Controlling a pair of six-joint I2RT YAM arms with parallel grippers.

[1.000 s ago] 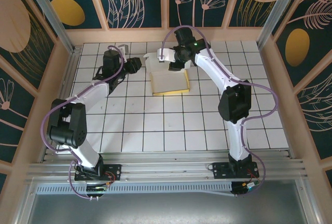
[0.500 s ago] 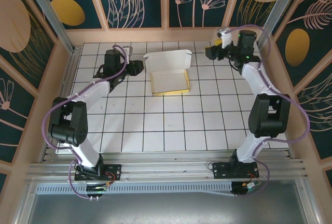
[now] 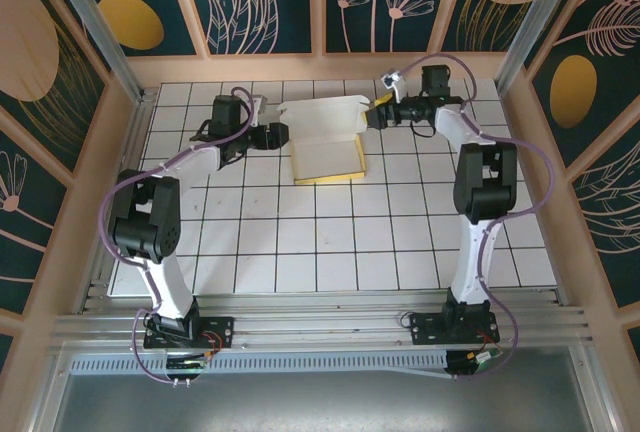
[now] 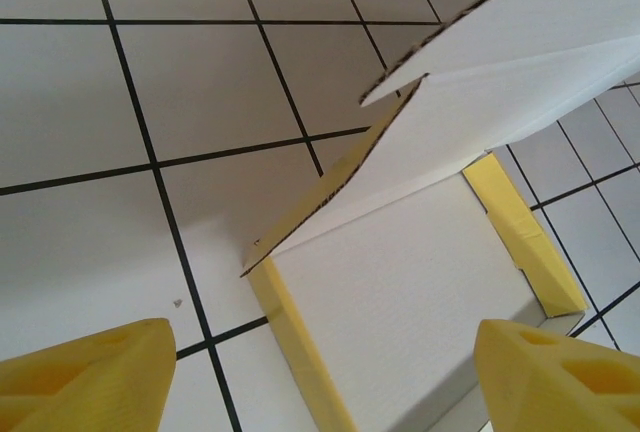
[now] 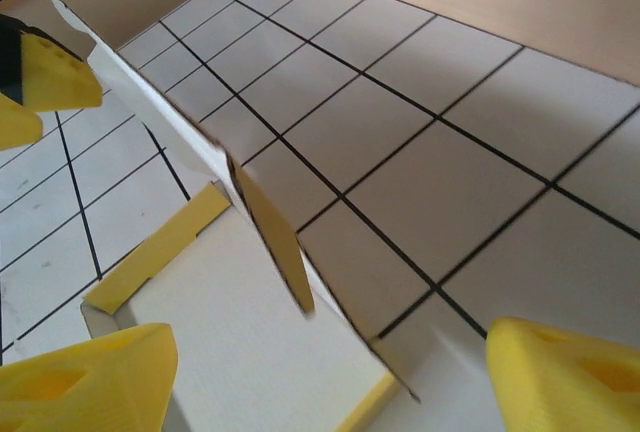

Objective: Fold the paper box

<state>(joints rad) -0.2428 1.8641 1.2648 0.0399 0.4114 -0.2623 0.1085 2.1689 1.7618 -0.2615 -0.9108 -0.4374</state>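
Seen from overhead, the paper box [image 3: 325, 157] lies toward the far middle of the tiled table [image 3: 300, 242]. Its white inside faces up, a yellow rim runs along the near edge, and the long back flap [image 3: 320, 115] stands up. The left gripper [image 3: 283, 135] sits just beside the box's left end and the right gripper [image 3: 372, 118] just beside its far right corner, both pointing in at it. The left arm runs up the left side with its elbow raised and its wrist turned right. The right arm rises tall from its base, then bends left at the far end.

The left wrist camera shows that gripper's yellow fingers [image 4: 85, 382] spread wide and pinching nothing, with the box's left corner and raw card edge ahead of them. The right wrist camera shows its own fingers [image 5: 560, 377] spread just as wide and empty. It also shows a small side flap [image 5: 272, 242], yellow on one face, standing at the right end.
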